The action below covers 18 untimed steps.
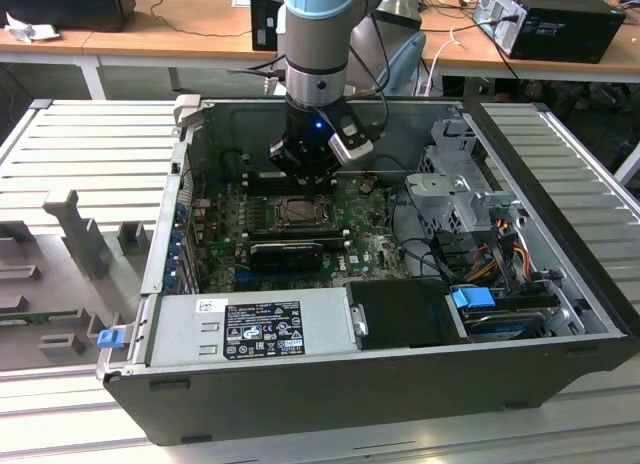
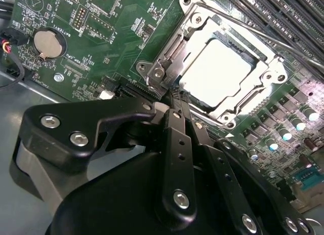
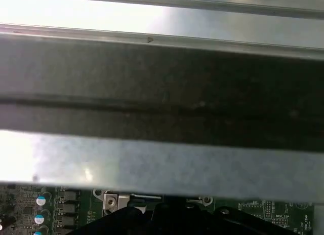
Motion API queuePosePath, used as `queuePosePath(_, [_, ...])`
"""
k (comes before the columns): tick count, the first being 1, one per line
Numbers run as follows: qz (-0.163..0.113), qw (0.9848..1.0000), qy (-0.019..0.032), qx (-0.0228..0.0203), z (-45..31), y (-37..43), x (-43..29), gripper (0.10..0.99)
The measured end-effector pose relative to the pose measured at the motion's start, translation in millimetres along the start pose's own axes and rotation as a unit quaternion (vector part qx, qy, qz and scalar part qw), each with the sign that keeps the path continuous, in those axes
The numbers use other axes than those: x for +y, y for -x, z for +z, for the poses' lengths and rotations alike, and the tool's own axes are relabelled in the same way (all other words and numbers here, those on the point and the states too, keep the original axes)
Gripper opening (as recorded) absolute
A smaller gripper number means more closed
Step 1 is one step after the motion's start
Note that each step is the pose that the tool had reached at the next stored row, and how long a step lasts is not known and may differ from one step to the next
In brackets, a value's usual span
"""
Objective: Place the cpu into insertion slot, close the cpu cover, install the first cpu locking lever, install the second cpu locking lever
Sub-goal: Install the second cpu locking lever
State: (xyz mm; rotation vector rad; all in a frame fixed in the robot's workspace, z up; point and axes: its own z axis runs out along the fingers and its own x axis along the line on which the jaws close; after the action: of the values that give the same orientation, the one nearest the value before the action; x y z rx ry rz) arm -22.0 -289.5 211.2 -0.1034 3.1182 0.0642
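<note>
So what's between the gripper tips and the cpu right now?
In the second wrist view, the cpu cover frame edge lies between the shut gripper and the cpu, which sits in the socket.

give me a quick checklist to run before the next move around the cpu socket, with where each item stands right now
1. Silvery square cpu seated in the insertion slot: ok, its metal face lies flat inside the socket in the second wrist view.
2. Thin silvery metal cpu cover down over the chip: ok, the frame lies around the chip, which shows through its window.
3. Thin metal locking lever latched: cannot tell, a rod runs along one side of the frame, its hook end hidden.
4. Black gripper position: ok, its tips are drawn together at the cover's corner edge.
5. Gripper empty: ok, nothing shows between the fingertips.
6. Green board near the socket free of loose parts: ok.
</note>
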Motion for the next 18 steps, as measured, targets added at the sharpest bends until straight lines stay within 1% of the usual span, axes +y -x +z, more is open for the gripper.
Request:
queuePosePath(2, [0.000, 1.0000, -0.0001, 0.0001, -0.6, 0.0, -0.6, 0.106])
queuePosePath(5, [0.000, 1.0000, -0.0006, 0.0000, -5.9, 0.1, -0.5, 0.106])
queuePosePath(10, [0.000, 1.0000, -0.0007, 0.0000, -6.0, -0.1, -4.2, 0.106])
queuePosePath(18, [0.000, 1.0000, -0.0007, 0.0000, -6.1, -0.2, -5.4, 0.106])
